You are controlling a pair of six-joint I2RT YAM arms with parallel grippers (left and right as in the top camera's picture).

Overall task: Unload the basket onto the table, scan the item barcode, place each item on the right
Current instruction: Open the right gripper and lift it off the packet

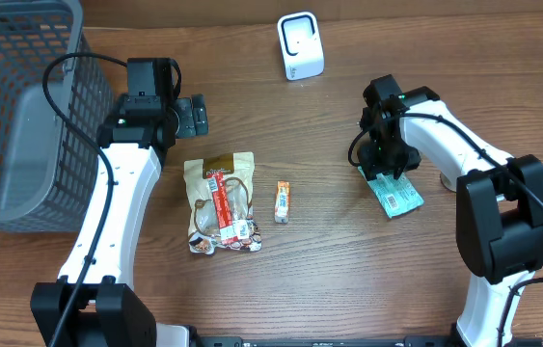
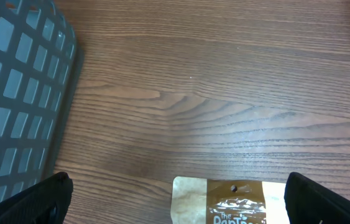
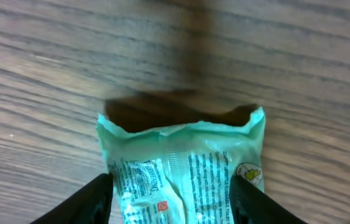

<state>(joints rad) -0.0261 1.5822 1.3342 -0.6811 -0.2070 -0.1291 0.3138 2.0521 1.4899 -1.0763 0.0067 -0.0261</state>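
On your wooden tabletop (image 1: 348,280), you have a grey mesh basket (image 1: 1,58) at the left edge, a brown snack pouch (image 1: 221,202) lying flat mid-table, a small orange packet (image 1: 283,201) just beside it

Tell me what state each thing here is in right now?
left gripper: open, empty.
right gripper: fingers on both sides of the packet; grip unclear.
packet: lying on the table, crumpled.
pouch: lying flat, untouched.
bar: lying flat, untouched.
scanner: upright, no item at it.
basket: standing apart from the items.
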